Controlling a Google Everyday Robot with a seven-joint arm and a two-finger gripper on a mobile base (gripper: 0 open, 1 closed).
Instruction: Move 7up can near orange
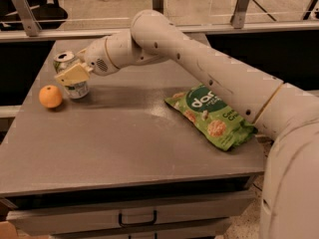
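The 7up can (76,89), silver-white with green markings and a shiny top, stands upright at the far left of the grey table (124,138). My gripper (72,72) reaches in from the right and is opening around the can, its pale fingers (74,75) across the can's upper half. The orange (50,96) sits on the table just left of the can, a small gap between them.
A green snack bag (212,116) lies flat on the right side of the table, under my arm. The table's left edge is close to the orange. Drawers with a handle (137,218) run below the front edge. A railing runs behind the table.
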